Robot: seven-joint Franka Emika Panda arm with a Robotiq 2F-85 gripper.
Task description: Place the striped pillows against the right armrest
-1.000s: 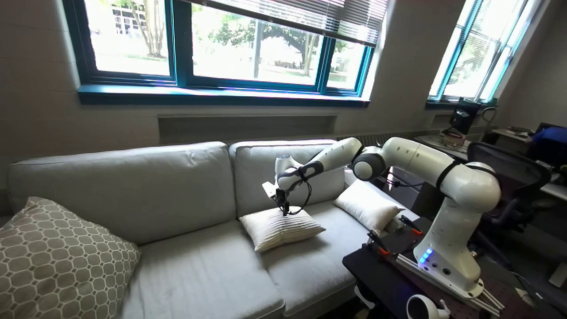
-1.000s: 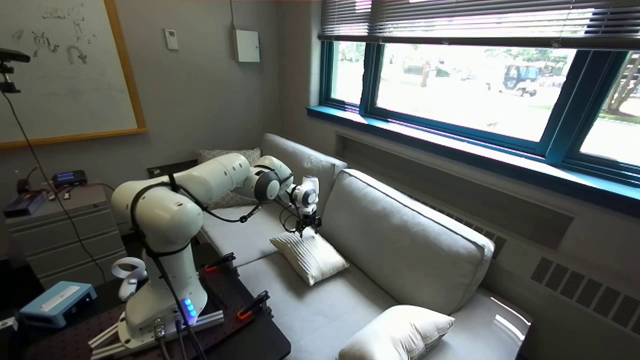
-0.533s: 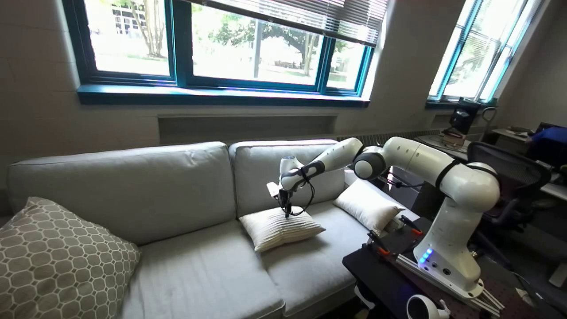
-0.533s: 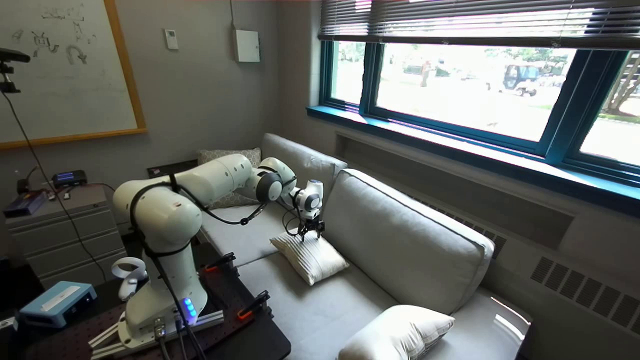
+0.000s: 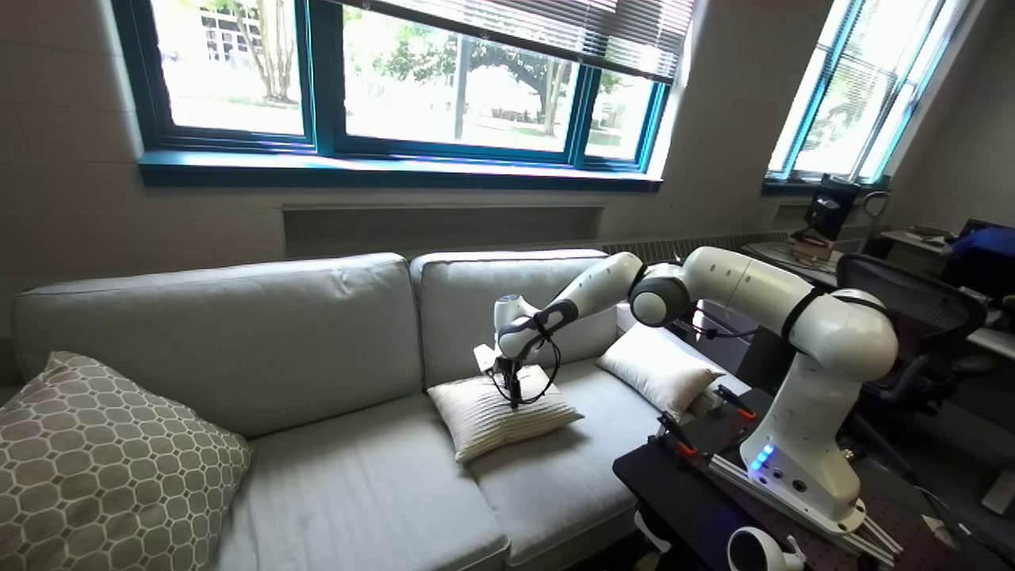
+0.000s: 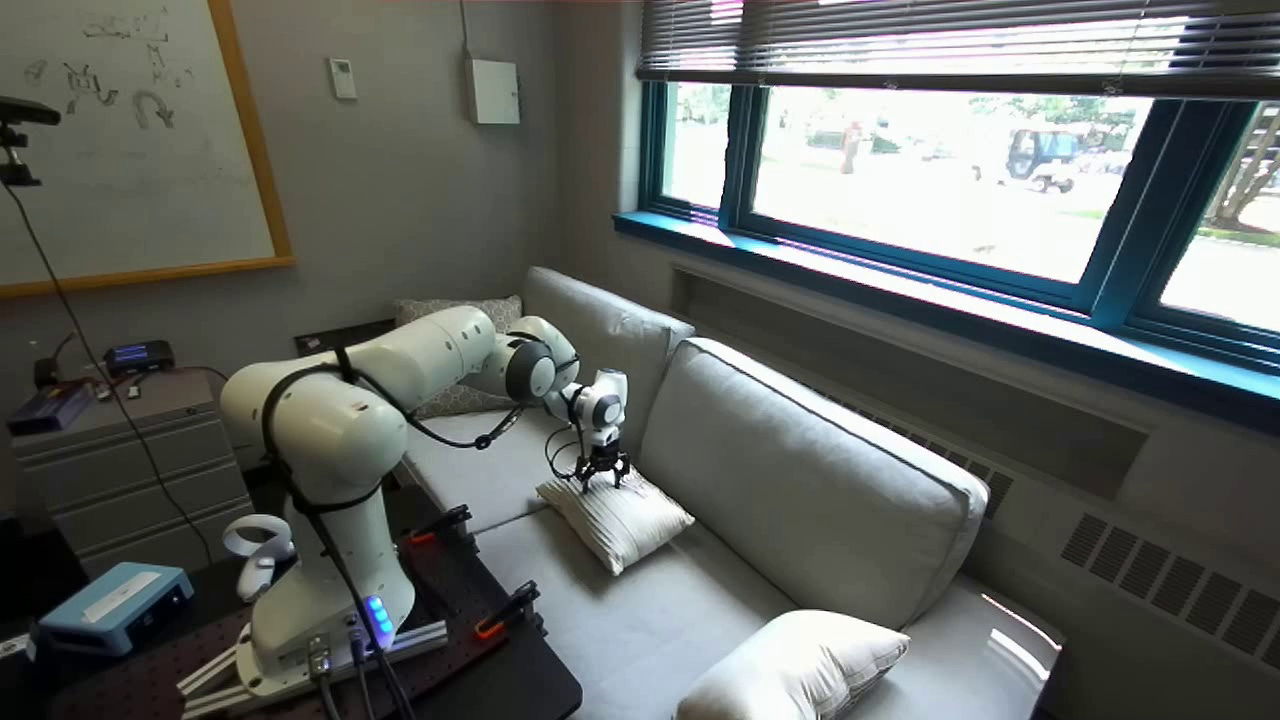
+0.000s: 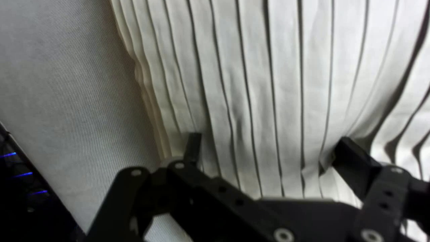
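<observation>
The off-white striped pillow with pleated ridges lies on the sofa seat near the middle seam, in both exterior views (image 5: 476,424) (image 6: 635,535). It fills most of the wrist view (image 7: 285,84). My gripper (image 5: 514,403) points down onto the top of this pillow, also in an exterior view (image 6: 603,484). In the wrist view the fingers (image 7: 268,144) are wide apart, with pleated cloth between them. The right fingertip presses into the cloth and puckers it; the left tip is at the pillow near its edge. The right armrest (image 6: 985,640) stands beyond a plain white pillow (image 5: 654,369).
The plain white pillow leans at the armrest end, also in an exterior view (image 6: 795,665). The sofa backrest (image 6: 800,480) rises behind the striped pillow. A patterned pillow (image 5: 119,460) sits at the far sofa end. The black robot table (image 5: 658,476) with clamps stands before the sofa.
My gripper has moved down and slightly toward the sofa's front, onto the pillow. The pillow's top is now dented and its front edge has shifted slightly.
</observation>
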